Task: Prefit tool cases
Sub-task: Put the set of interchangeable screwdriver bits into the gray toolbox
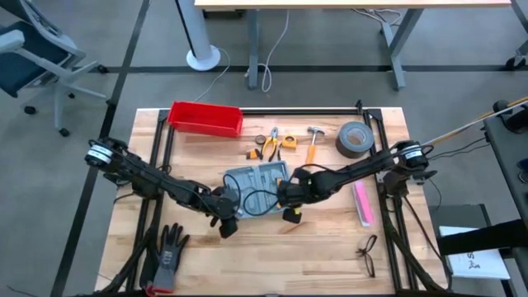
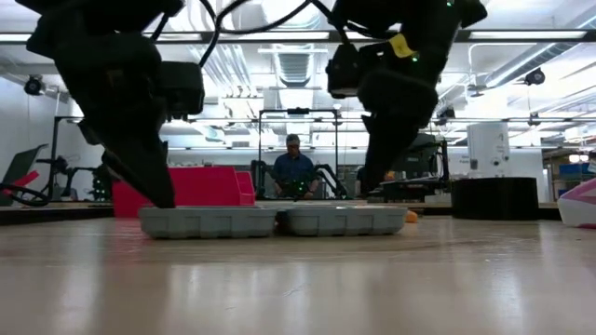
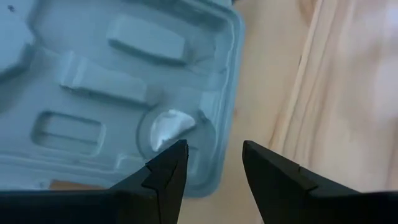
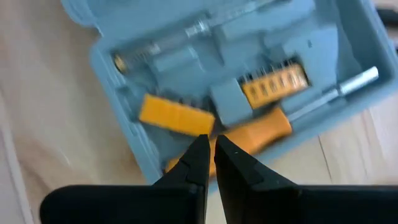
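Observation:
The grey-blue tool case [image 1: 256, 178] lies open and flat on the wooden table, both halves side by side [image 2: 275, 221]. My left gripper [image 3: 214, 152] is open at the near left corner of the case's empty half [image 3: 124, 81]. One finger is over the moulded inside and the other outside the rim. My right gripper [image 4: 209, 144] is shut and points down over the half that holds tools [image 4: 249, 74]. Its tips are just above an orange-handled tool [image 4: 261, 130]. My left gripper's fingers stand on either side of the case's rim [image 3: 225, 124] near a corner, slanting down from the near left. I cannot tell whether they touch it. My right gripper's shut tips hang over the orange handle [image 4: 186, 118]. Whether they touch it cannot be told.
A red bin [image 1: 205, 118] stands at the far left. Pliers [image 1: 268, 145], a hammer [image 1: 313, 144] and a tape roll [image 1: 355, 139] lie beyond the case. A pink item [image 1: 361, 204] and glasses [image 1: 367, 254] are at the right, a black glove [image 1: 169, 252] at the near left. A person [image 2: 293, 167] is in the room behind.

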{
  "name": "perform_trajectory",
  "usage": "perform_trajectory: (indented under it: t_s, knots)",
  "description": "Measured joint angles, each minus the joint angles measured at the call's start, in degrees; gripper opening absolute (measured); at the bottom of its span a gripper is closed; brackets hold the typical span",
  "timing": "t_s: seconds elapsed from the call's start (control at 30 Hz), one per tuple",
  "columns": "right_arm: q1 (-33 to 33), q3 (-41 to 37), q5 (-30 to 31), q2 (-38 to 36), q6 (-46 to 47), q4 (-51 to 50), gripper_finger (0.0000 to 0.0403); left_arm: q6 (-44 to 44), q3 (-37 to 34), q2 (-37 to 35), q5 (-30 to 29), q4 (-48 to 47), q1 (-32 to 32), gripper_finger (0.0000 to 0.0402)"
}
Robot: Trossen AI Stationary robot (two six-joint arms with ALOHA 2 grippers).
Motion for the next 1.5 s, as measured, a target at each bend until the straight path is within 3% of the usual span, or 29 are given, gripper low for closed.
perform_trajectory:
  t_s: [0.43, 0.7, 1.13, 1.5]
  knots:
    - [0.0, -4.0, -3.9, 0.0, -1.7, 7.8, 0.0009, 2.5, 2.5, -0.3, -4.8, -0.6, 0.1, 0.0162]
    - [0.9, -6.5, -6.1, 0.0, -1.5, 10.3, 0.0009, 3.7, 6.1, -0.9, -8.7, -10.0, 0.1, 0.0162]
    - [4.1, -7.5, -7.8, 0.0, 1.0, 10.9, 0.0009, 3.7, 6.5, -3.3, -8.8, -12.4, 0.1, 0.0162]
    - [10.7, -8.7, -8.6, -0.2, 10.7, 11.2, 0.0008, 3.5, 6.4, -4.1, -7.6, -13.6, 0.0, 0.0162]
